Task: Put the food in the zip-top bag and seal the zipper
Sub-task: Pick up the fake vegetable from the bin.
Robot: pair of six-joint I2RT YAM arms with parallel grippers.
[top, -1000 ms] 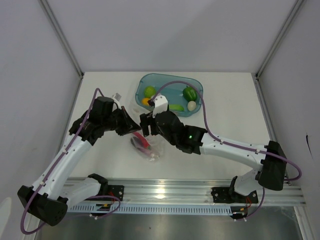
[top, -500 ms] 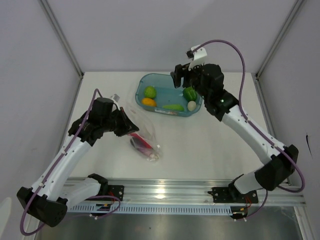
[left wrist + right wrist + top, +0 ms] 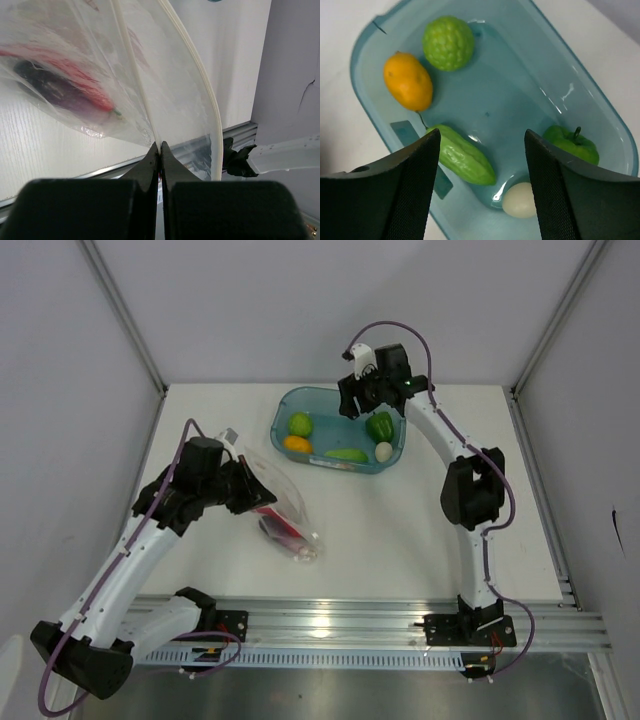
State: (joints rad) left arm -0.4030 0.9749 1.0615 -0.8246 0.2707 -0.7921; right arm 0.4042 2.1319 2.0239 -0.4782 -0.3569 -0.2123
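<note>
Worktop [image 3: 400,530]: white, with pale walls on three sides.
Left hand [image 3: 160,146]: closed tight, pinching the bag [image 3: 175,90] by one zipper [image 3: 134,75] strip.
Bag: on the worktop's left, mouth lifted and its low end resting down; the other strip bows away, so the mouth gapes.
In bag: eggplant [image 3: 55,90] and chili [image 3: 80,75], touching.
Right hand [image 3: 481,150]: fingers wide apart, holding nothing, above the tray [image 3: 365,45].
In tray: bumpy green fruit [image 3: 448,42], orange piece [image 3: 408,81], gourd [image 3: 465,155], egg [image 3: 520,200] just beside the gourd's tip, pepper [image 3: 571,144] apart.
</note>
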